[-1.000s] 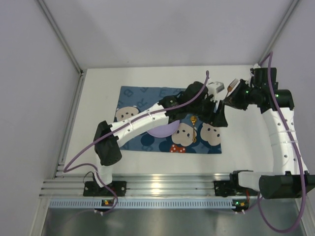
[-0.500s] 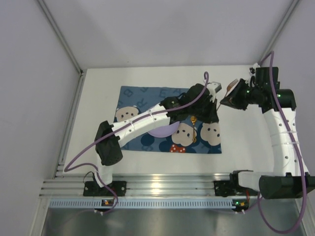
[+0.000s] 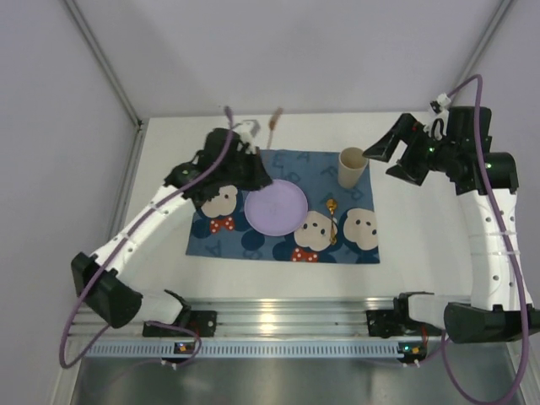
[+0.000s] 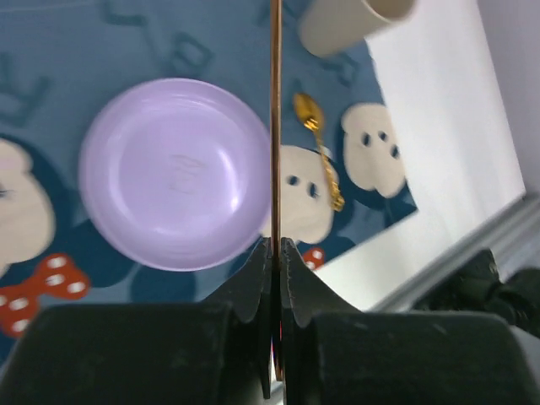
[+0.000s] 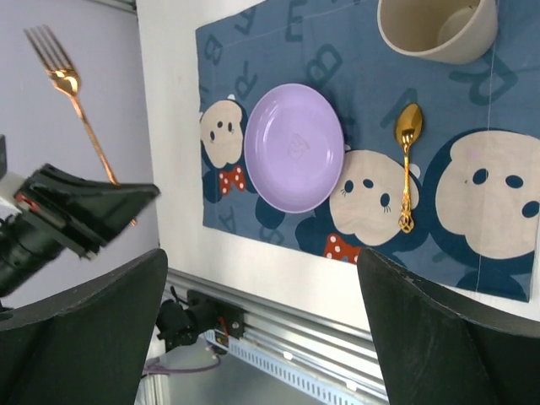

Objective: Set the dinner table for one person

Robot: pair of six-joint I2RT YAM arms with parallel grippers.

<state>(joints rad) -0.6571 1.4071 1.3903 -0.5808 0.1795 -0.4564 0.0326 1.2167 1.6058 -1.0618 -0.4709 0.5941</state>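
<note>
Your left gripper (image 4: 275,253) is clamped shut on the thin handle of a copper-coloured fork (image 5: 74,94). From the left wrist view the handle runs straight out between the two closed fingers. The fork is held up in the air near the middle of the placemat's far edge, with its tines pointing away from the gripper (in the right wrist view they show against the grey wall).

Your right gripper (image 3: 390,160) has its jaws spread wide and nothing between them. It hangs just to the right of the cup (image 3: 352,167), without touching it.

The dinner table (image 3: 422,236) is the white top under everything, with the metal rail along its near edge by the arm bases. The blue placemat lies flat in the middle of it. A purple plate (image 3: 275,207) sits at the mat's centre. A gold spoon (image 3: 332,221) lies to the plate's right, apart from it, bowl toward the far side. The beige cup stands upright at the mat's far edge, beyond the spoon.
</note>
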